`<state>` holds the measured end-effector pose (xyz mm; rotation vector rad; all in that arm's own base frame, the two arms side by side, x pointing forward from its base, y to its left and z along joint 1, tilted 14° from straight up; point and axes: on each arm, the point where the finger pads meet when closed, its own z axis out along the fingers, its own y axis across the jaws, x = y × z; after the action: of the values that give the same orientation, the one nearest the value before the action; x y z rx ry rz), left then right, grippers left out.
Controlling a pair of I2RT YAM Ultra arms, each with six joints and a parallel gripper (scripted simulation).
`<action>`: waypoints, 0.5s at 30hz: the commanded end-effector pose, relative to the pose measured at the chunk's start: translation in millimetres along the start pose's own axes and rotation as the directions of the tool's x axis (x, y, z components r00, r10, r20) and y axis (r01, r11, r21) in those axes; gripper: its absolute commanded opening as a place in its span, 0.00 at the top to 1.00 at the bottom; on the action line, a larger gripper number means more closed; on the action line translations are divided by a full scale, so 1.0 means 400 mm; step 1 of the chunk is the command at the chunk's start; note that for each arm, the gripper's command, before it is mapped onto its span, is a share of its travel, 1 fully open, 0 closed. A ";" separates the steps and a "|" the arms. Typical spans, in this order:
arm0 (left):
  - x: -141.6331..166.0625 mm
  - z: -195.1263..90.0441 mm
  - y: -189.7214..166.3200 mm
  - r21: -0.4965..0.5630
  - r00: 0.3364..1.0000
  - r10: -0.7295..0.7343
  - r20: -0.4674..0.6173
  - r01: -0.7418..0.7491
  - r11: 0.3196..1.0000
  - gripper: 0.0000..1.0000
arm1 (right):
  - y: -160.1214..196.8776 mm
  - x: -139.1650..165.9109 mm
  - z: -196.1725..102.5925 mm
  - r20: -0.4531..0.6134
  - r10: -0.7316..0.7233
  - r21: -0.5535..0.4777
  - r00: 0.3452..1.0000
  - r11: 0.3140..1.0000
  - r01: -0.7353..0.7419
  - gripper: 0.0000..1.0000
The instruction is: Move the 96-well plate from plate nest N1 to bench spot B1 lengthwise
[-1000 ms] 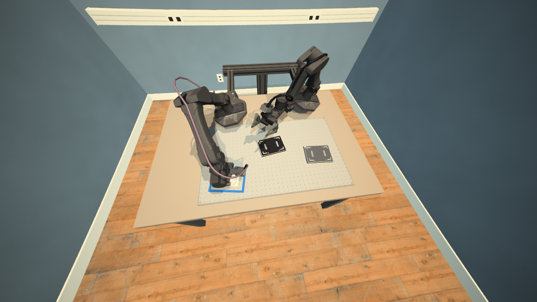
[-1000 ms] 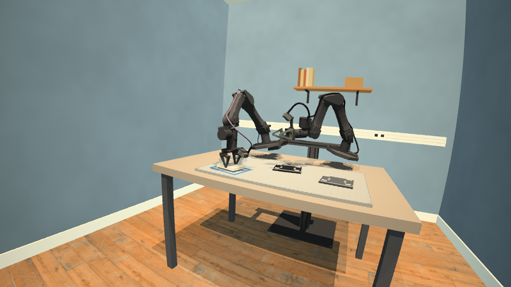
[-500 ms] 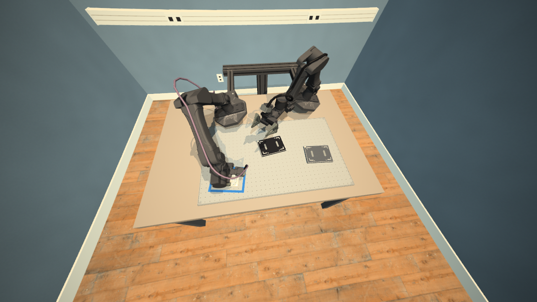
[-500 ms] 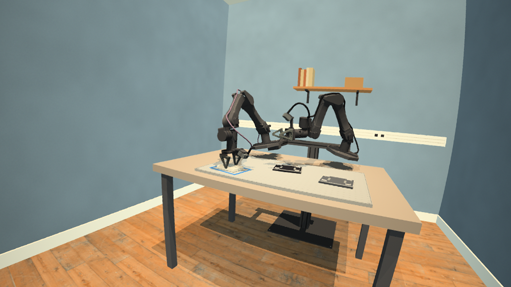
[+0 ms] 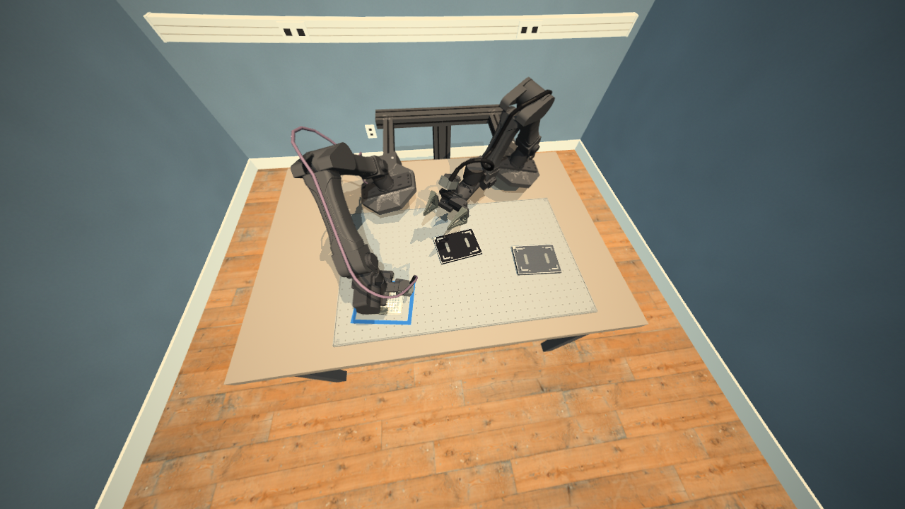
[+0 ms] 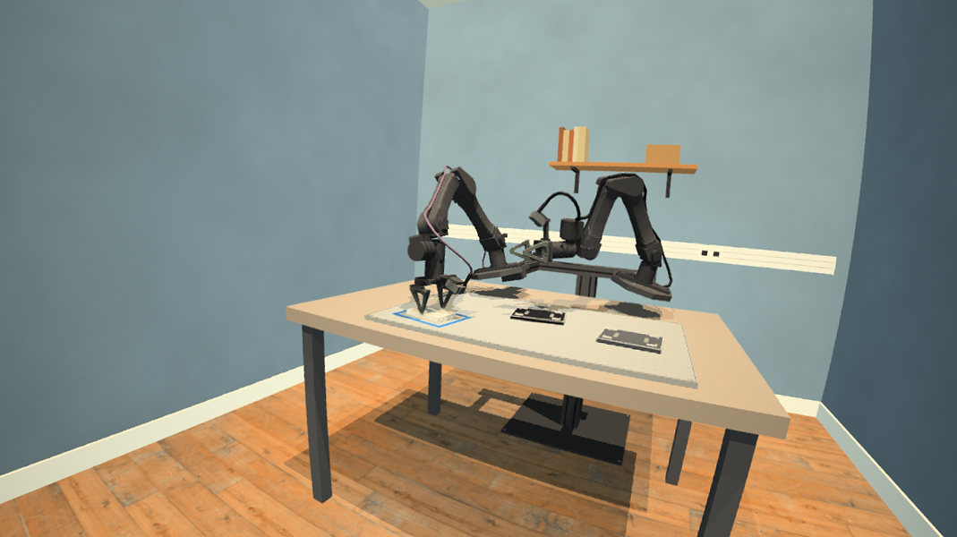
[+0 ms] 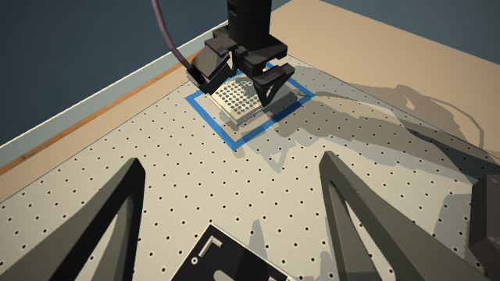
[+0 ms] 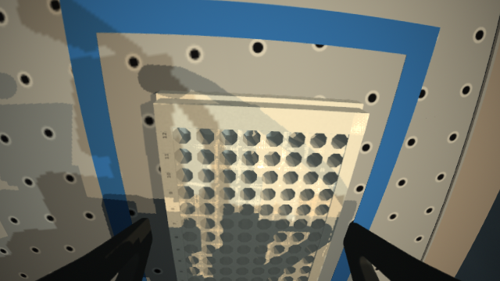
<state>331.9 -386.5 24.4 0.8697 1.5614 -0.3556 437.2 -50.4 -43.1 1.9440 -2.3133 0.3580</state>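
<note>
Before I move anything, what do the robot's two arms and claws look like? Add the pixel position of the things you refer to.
Both arms are dark grey, almost black, with chunky angular segments. The right one has a dusty pink cable along it; the left one has a black cable. The left claw point(image 5: 447, 212) point(image 6: 530, 251) point(image 7: 233, 160) has grey-green, triangular open-framed fingers. The right claw point(image 6: 431, 311) point(image 7: 248, 90) point(image 8: 251, 232) has similar triangular fingers, looking darker.

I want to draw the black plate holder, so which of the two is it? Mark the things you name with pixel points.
The middle one point(image 5: 457, 246) point(image 6: 538, 316), nearer the blue outline point(image 5: 381, 322) point(image 6: 455, 323); the other point(image 5: 536, 259) point(image 6: 630, 340) is gray.

Top and exterior apparently face the arms' front.
</note>
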 end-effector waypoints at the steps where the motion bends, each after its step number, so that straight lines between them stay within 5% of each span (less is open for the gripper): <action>1: -0.065 0.019 0.008 -0.009 0.998 -0.007 0.066 0.008 1.000 0.00 | -0.012 -0.021 -0.042 0.014 -0.002 0.050 1.000 0.999 0.001 0.00; 15: -0.065 0.019 0.008 -0.009 0.998 -0.007 0.066 0.008 1.000 0.00 | -0.037 -0.017 -0.119 0.008 -0.003 0.043 1.000 0.999 0.003 0.00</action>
<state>331.9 -386.5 24.4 0.8697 1.5614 -0.3556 437.9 -42.7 -21.8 1.9563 -2.3173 0.3737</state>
